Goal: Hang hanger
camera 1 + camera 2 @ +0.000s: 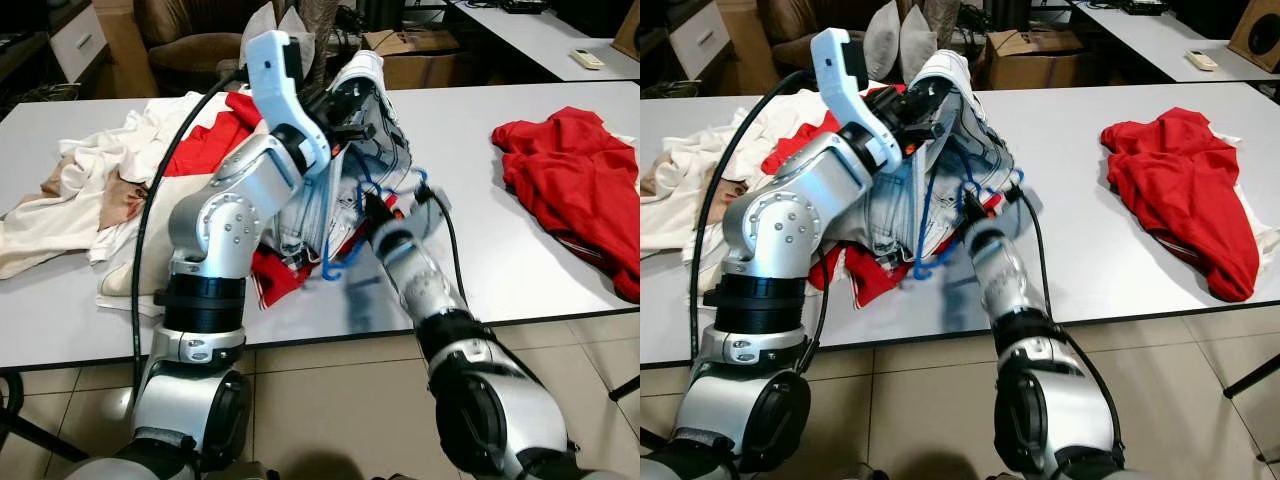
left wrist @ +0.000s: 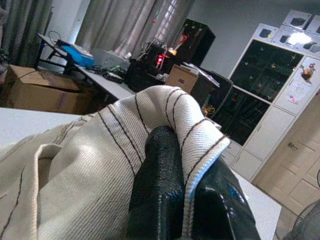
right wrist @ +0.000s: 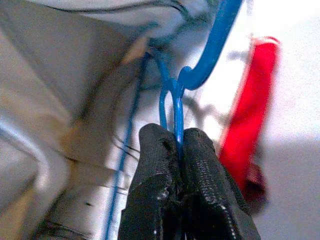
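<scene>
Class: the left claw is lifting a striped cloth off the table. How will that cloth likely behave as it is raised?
Probably floppy: the cloth folds over the left claw and droops toward the table. Likely light, since a pinch holds it. It may snag the blue hanger threaded through it.

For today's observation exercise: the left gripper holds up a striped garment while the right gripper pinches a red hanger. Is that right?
One detail is wrong: the hanger is blue, not red, as the right wrist view shows, with the right gripper shut on its wire. The rest stands: the left gripper holds up the striped garment.
</scene>
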You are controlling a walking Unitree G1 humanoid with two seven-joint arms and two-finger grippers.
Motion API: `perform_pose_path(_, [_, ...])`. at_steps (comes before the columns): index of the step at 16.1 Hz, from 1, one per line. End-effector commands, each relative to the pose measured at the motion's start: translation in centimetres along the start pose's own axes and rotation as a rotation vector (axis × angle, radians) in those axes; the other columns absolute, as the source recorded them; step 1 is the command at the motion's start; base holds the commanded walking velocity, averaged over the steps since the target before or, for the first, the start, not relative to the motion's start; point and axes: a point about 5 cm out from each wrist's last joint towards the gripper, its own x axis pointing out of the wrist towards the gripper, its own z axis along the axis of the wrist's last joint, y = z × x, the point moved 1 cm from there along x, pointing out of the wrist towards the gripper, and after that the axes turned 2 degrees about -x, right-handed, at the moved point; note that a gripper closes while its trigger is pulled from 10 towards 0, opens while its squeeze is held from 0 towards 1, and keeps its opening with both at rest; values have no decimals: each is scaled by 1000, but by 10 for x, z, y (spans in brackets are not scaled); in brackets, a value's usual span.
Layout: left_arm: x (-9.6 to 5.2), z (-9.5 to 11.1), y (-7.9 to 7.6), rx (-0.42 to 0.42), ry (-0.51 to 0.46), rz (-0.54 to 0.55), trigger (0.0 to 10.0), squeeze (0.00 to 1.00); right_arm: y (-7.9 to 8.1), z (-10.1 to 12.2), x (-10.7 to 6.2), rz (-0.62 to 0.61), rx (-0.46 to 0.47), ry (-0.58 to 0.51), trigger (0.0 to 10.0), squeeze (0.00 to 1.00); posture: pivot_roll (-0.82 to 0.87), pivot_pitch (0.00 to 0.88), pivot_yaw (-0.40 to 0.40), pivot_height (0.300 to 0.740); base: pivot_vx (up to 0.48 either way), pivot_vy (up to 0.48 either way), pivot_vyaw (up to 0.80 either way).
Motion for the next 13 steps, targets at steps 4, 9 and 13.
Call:
perform_pose_path(4, [-1,-6,-15,250,60,-134,1647,0,-7,15,-6,66,314,-80,10000,0,-30,0,43,740,0,0,0])
perform_pose_path(9, [-15,-9,43,412,101,159,0,0,-1,29,-23,309,-97,30,10000,0,-32,0,42,740,0,0,0])
perform_pose_path(13, [-20,-1,68,451,31,319,0,0,-21,27,-65,440,-555,286,10000,0,-53,0,35,740,0,0,0])
